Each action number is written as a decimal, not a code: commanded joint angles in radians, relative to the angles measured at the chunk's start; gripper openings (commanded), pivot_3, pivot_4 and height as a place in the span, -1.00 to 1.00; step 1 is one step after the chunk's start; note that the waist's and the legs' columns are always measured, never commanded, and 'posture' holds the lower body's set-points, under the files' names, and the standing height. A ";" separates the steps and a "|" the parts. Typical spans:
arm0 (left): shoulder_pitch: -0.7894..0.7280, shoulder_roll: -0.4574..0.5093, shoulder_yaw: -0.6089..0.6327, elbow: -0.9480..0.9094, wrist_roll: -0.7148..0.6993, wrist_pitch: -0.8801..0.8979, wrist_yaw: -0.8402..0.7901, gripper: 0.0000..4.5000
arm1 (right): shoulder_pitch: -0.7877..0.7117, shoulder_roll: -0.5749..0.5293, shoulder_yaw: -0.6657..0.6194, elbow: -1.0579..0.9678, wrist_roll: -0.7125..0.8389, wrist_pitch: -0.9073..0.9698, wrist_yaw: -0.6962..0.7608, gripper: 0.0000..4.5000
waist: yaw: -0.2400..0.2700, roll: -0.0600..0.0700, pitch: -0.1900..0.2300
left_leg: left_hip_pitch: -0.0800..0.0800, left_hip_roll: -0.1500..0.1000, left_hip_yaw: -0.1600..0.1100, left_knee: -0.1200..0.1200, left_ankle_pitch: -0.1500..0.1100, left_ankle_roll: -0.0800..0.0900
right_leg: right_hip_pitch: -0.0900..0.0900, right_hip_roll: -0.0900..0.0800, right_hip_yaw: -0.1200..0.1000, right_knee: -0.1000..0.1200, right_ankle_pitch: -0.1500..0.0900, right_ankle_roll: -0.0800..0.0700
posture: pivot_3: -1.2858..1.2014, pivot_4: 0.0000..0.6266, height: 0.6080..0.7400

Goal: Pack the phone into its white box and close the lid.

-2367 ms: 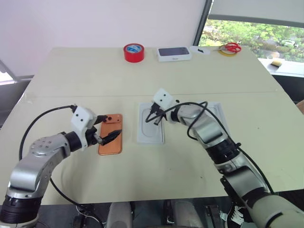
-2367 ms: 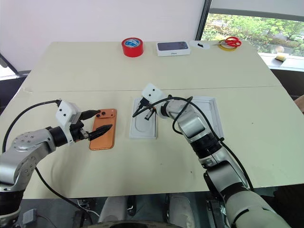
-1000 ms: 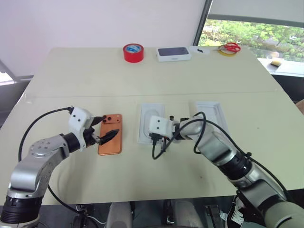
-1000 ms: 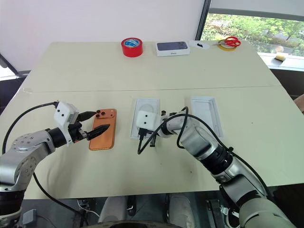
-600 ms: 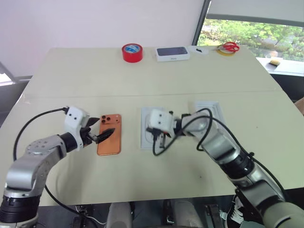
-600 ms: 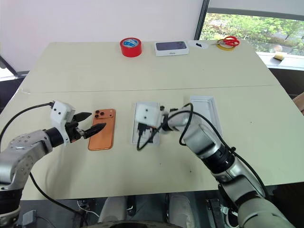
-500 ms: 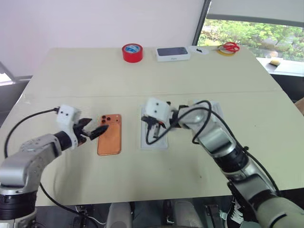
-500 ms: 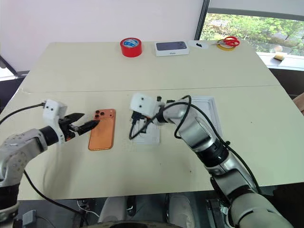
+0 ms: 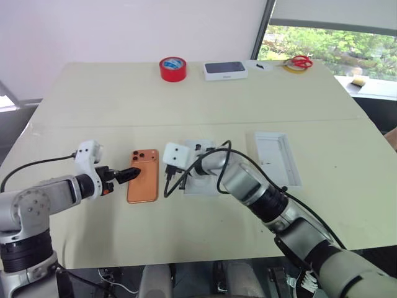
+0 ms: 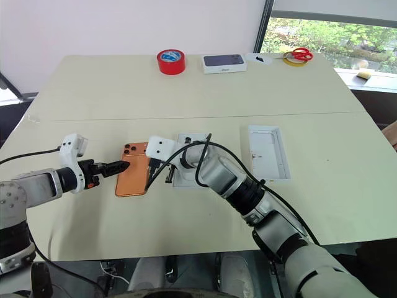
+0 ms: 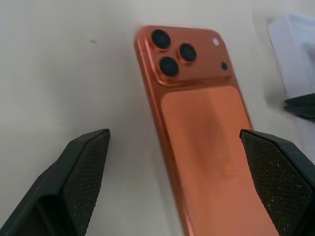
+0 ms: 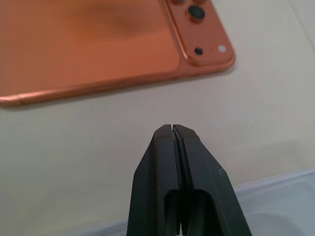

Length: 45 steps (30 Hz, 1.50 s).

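While the phone lies flat and face down on the table, its three lenses at the far end, both arms crowd in on it from either side. Left gripper sits at the phone's left edge, fingers spread wide; in the left wrist view those black pads frame the orange body with nothing between them, so it's released, holding nothing. Right gripper comes in from the other side, between the phone and the white box, and its fingers are pressed tight together, clenched on nothing. Its tips hover just beside the phone's right long edge; whether they touch the table I can't tell. The white box tray lies just right of the phone, partly covered by the right arm and its cable. Further right, well apart, rests the lid, lying open side up. Along the far edge of the table: a red tape roll, a white box with a dark phone picture, and red-handled scissors on a yellow ring at the far right.
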 commanded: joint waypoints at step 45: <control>-0.113 -0.276 0.071 0.094 -0.297 0.130 0.314 0.98 | 0.067 -0.024 0.015 -0.102 -0.073 -0.005 0.039 -0.99 | 0.005 0.000 -0.003 | 0.004 -0.002 -0.001 0.000 -0.001 0.001 | 0.005 -0.002 -0.001 -0.001 0.000 0.000 | 0.03 -0.52 0.85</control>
